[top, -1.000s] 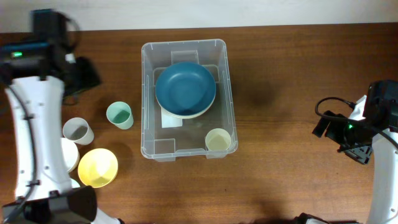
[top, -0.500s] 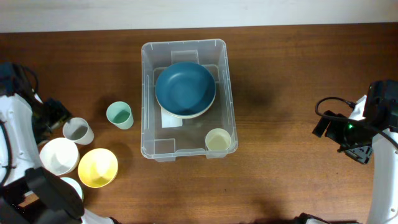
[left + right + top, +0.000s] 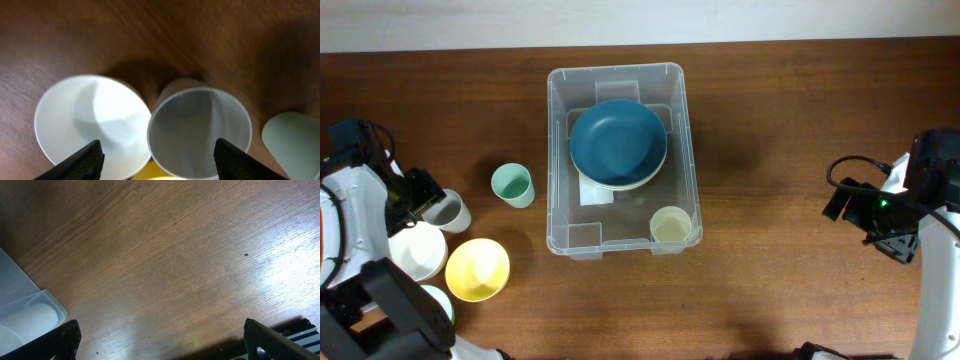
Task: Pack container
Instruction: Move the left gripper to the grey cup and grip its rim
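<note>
Your left gripper [image 3: 159, 151] hangs wide open with nothing in it, poised right over the grey-white cup [image 3: 200, 131]. One fingertip sits above the white bowl [image 3: 92, 122] touching that cup, so watch you don't snag both. The container [image 3: 556, 160] stands mid-table, off to the right of this hand, with the green cup [image 3: 511, 185] between the two. Its long axis runs away from you, front to back. The blue bowl [image 3: 618, 142] fills the far half, and a pale yellow cup [image 3: 670, 224] takes the near right corner. The near left corner looks like your free spot, and it's the closest one to this arm.

Your right gripper [image 3: 162, 342] is spread fully open over bare wood, holding nothing, with only a corner of the container at the edge of its view. It's farther from the loose crockery, yellow bowl [image 3: 477, 270] included, so this pick belongs to the left arm: down, close, lift, carry right.
</note>
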